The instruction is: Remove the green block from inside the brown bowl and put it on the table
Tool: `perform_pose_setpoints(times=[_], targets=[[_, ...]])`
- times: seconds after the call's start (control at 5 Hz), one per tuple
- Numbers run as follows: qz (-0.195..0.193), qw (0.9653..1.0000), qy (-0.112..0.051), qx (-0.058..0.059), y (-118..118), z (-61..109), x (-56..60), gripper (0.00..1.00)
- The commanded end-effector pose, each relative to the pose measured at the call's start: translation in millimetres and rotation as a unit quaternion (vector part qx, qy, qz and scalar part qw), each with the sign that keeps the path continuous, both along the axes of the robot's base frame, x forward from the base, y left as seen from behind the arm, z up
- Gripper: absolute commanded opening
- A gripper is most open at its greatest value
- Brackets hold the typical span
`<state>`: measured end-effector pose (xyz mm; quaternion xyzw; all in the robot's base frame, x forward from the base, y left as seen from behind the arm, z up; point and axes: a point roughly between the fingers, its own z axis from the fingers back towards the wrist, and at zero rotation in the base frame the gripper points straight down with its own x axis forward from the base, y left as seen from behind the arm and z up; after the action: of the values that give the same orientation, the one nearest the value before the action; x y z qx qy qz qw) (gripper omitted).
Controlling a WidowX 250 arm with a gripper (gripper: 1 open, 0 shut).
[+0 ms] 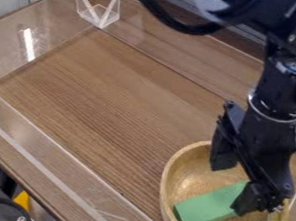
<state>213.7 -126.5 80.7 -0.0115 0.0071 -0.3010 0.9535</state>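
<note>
Green block, round tan bowl, black gripper

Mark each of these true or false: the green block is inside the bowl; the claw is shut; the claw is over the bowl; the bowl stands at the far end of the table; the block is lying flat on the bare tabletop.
The green block is inside the bowl. True.
The claw is shut. False: its fingers are spread open.
The claw is over the bowl. True.
The bowl stands at the far end of the table. False: it is at the near end, toward the camera.
The block is lying flat on the bare tabletop. False: it is in the bowl.
</note>
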Motion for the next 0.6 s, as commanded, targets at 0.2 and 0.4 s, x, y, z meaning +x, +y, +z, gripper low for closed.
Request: perform_pose_setpoints(times=[0.2,0.4], targets=[[-0.015,0.9998,-0.01,0.001,-23.6,3.2,-2.1,1.0],[-0.032,0.9994,-0.011,0.002,-21.8,-5.4,3.5,1.0]])
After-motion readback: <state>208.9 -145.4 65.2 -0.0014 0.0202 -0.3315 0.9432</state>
